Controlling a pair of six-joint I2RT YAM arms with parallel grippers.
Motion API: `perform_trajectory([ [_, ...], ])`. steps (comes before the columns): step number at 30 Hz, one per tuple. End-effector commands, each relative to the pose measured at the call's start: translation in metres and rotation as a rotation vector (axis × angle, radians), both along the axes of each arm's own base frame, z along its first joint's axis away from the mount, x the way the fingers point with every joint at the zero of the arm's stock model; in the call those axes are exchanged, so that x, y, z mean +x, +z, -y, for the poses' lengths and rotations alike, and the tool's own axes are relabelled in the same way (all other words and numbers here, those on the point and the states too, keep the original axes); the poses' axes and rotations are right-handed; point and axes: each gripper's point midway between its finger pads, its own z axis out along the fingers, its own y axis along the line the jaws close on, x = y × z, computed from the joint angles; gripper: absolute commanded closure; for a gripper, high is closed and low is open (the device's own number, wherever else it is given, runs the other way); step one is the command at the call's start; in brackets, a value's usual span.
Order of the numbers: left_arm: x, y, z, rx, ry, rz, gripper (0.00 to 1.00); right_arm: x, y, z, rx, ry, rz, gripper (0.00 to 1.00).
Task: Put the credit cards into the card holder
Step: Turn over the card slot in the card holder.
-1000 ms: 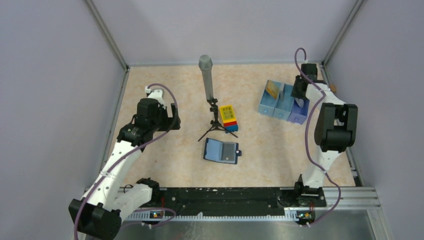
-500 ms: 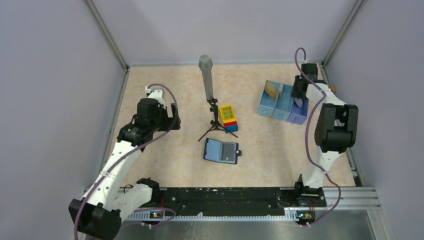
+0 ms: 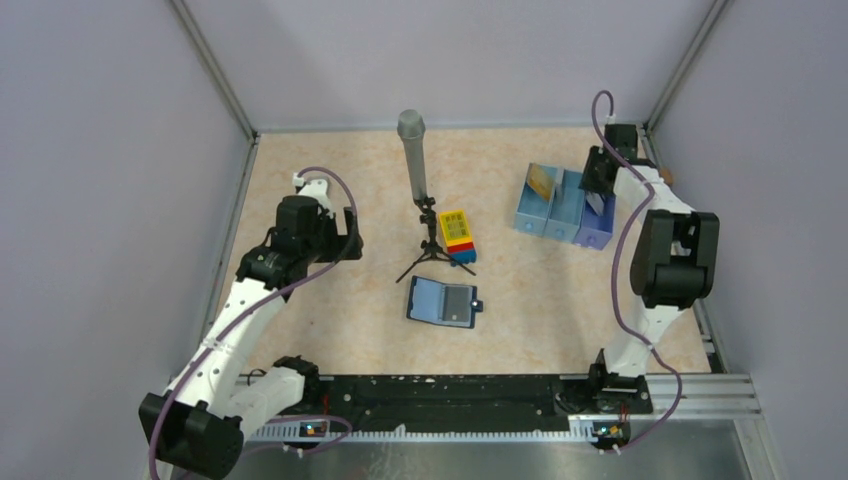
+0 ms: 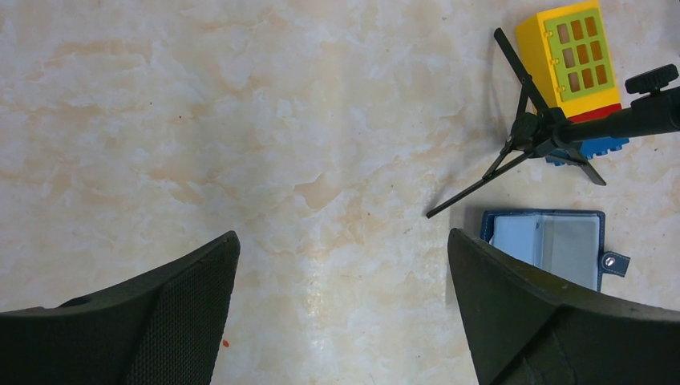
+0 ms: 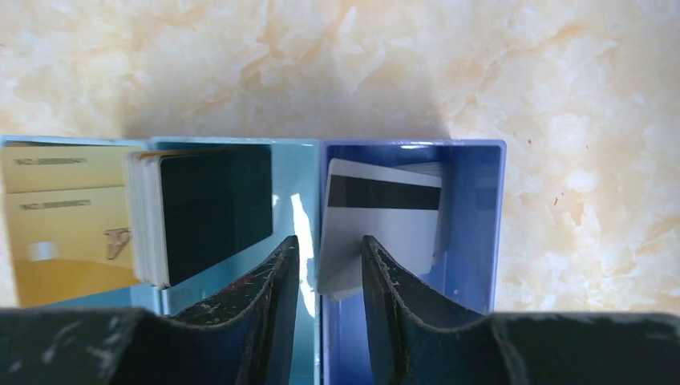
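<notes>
The navy card holder (image 3: 445,301) lies open mid-table, pale blue inside; its edge shows in the left wrist view (image 4: 545,245). The credit cards stand in a pale blue three-compartment tray (image 3: 550,220) at the back right: gold cards (image 5: 64,216), a dark stack (image 5: 212,200) and a grey-white card (image 5: 385,228). My right gripper (image 5: 329,241) reaches into the tray (image 5: 489,241). Its jaws are narrowly apart, astride the divider and the white card's lower corner, with a gap beside the left finger. My left gripper (image 4: 342,233) hovers wide open and empty over bare table, left of the holder.
A microphone on a black tripod (image 3: 415,160) stands mid-table, its legs (image 4: 529,136) near the holder. A yellow-topped toy brick block (image 3: 457,233) sits beside it. Grey walls close in the table; the tray is near the right wall.
My right gripper has shifted slightly toward the back. The left arm has not moved.
</notes>
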Motion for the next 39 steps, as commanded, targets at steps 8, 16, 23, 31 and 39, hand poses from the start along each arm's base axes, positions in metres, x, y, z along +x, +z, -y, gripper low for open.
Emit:
perform_trajectory([
  [8,0.004,0.003,0.003,-0.009,-0.014,0.02,0.01,0.026,0.067,-0.009,0.028,0.029,0.203,0.76],
  [16,0.004,0.004,0.003,-0.011,-0.016,0.024,0.01,0.022,0.053,-0.004,-0.001,0.013,0.152,0.77],
  [23,0.004,0.004,0.003,-0.011,-0.016,0.025,0.01,0.018,0.044,0.006,-0.044,-0.017,0.103,0.8],
  [31,0.004,0.007,0.0,-0.008,-0.005,0.035,0.01,0.023,0.069,-0.039,-0.043,0.095,0.171,0.66],
  [39,0.003,0.008,0.0,-0.008,-0.002,0.041,0.01,0.027,0.074,-0.094,-0.073,0.184,0.193,0.57],
])
